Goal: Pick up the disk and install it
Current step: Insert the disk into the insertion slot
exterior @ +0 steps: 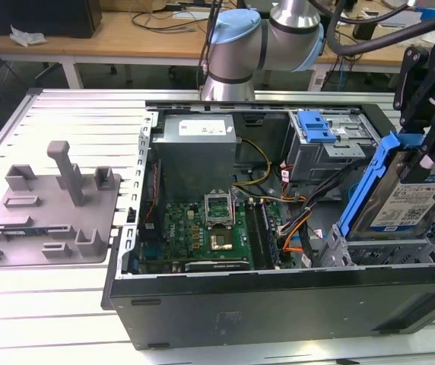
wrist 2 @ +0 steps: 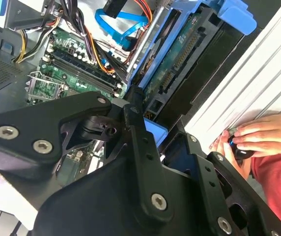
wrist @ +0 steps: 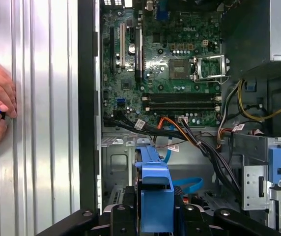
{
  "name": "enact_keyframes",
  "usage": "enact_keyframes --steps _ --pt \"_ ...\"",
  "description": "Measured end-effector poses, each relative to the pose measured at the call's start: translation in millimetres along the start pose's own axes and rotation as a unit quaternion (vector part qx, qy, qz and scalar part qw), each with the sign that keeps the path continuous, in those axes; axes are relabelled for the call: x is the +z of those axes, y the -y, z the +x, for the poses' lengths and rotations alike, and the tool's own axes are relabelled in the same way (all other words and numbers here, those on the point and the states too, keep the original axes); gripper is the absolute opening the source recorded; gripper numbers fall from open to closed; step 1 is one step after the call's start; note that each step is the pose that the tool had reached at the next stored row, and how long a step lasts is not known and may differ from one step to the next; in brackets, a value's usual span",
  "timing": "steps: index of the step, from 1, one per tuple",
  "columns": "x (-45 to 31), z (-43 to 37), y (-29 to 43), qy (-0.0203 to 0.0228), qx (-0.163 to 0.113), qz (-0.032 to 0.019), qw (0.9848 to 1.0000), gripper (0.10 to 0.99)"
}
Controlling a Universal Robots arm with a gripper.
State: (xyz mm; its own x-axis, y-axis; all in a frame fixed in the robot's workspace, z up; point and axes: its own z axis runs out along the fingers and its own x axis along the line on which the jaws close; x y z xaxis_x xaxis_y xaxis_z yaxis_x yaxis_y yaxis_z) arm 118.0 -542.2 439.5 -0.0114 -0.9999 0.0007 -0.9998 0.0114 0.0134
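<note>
The disk (exterior: pixel 404 199) was held pinched by the gripper (exterior: pixel 429 148), tilted above the case (exterior: pixel 278 312) at the exterior view's right; installing was judged underway, careful alignment being required.

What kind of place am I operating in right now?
Probably a robotics lab or test bench: an open desktop computer case sits on a slatted metal table, wooden benches strewn with cables stand behind, and the gripper holds the disk over the case.
</note>
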Motion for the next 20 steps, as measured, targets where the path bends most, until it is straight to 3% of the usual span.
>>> enact_keyframes --steps 10,20 --pt "15.5 0.7 0.5 0.0000 0.000 -0.0016 1.0000 0.369" --pt "25.6 1.4 0.6 0.0000 0.000 -0.0017 1.0000 0.369"
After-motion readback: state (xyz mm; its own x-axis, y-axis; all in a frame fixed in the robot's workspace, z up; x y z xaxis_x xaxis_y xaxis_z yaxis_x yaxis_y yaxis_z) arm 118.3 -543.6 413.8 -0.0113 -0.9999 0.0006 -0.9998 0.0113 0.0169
